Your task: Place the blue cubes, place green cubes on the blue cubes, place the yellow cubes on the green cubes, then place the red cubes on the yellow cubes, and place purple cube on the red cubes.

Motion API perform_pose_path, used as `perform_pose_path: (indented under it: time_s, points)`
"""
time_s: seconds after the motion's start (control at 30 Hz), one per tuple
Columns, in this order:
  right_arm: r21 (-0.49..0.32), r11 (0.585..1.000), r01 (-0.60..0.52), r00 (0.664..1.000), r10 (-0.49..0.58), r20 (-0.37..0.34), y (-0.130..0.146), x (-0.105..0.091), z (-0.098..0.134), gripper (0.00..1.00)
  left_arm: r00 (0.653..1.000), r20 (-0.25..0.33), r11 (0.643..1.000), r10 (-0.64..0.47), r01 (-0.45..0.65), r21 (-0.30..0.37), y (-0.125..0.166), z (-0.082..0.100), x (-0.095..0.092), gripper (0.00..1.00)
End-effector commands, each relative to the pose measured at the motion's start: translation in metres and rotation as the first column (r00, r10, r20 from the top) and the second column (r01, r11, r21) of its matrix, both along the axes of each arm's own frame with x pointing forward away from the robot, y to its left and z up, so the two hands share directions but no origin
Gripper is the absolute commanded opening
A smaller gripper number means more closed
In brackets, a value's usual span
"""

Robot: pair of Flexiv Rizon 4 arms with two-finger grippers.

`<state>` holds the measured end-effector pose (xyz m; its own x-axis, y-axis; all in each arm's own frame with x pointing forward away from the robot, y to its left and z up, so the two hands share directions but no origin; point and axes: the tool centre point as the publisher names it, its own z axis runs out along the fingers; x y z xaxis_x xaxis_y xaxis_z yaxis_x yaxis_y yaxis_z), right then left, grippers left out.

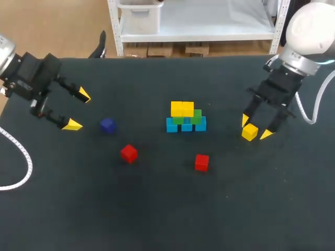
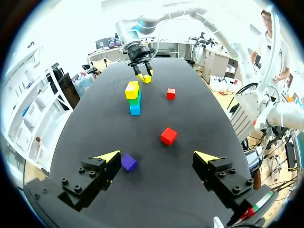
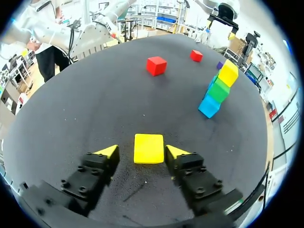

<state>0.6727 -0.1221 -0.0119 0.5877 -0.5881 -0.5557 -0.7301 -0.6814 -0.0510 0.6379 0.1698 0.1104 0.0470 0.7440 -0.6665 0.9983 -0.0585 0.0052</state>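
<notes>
Right claw: spread, straddling loose yellow cube on tabletop, not pinching. Left claw: spread wide, near purple cube.

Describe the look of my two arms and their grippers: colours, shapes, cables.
The left gripper and the right gripper have black, blocky bodies with visible screws and two fingers with pointed yellow tips. The right arm has a rounded white and grey shell; a white cable loops beside it. A white ribbed cable lies by the left arm.
</notes>
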Motion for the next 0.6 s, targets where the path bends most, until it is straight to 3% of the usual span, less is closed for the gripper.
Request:
perform_pose_path:
  time_s: [0.03, 0.07, 0.13, 0.17, 0.3, 0.43, 0.6]
  points:
    - [-0.002, 1.0, -0.004, 1.0, 0.004, -0.005, 0.001, 0.001, -0.002, 0.42, 1.0, 0.002, 1.0, -0.003, 0.003, -0.003, 0.001, -0.001, 0.001, 1.0]
    - [-0.003, 1.0, -0.005, 1.0, 0.005, -0.007, 0.001, 0.001, -0.003, 0.42, 1.0, 0.002, 1.0, -0.003, 0.003, -0.003, 0.001, -0.001, 0.001, 1.0]
    - [-0.004, 1.0, -0.006, 1.0, 0.006, -0.008, 0.001, 0.001, -0.003, 0.18, 1.0, 0.002, 1.0, -0.003, 0.003, -0.003, 0.001, -0.001, 0.001, 1.0]
    - [-0.003, 1.0, -0.007, 1.0, 0.007, -0.008, 0.001, 0.001, -0.003, 0.0, 1.0, 0.002, 1.0, -0.003, 0.003, -0.003, 0.001, -0.001, 0.001, 1.0]
    - [-0.012, 0.999, 0.048, 0.999, -0.048, -0.01, 0.002, 0.003, 0.003, 0.0, 1.0, 0.002, 1.0, -0.003, 0.003, -0.003, 0.001, -0.001, 0.001, 1.0]
    - [-0.034, 0.984, 0.174, 0.984, -0.175, -0.03, 0.001, 0.006, 0.015, 0.0, 1.0, 0.002, 1.0, -0.003, 0.003, -0.003, 0.001, -0.001, 0.001, 1.0]
    - [-0.03, 0.906, 0.421, 0.906, -0.422, -0.04, 0.003, 0.014, 0.042, 0.0, 1.0, 0.002, 1.0, -0.003, 0.003, -0.003, 0.001, -0.001, 0.001, 1.0]
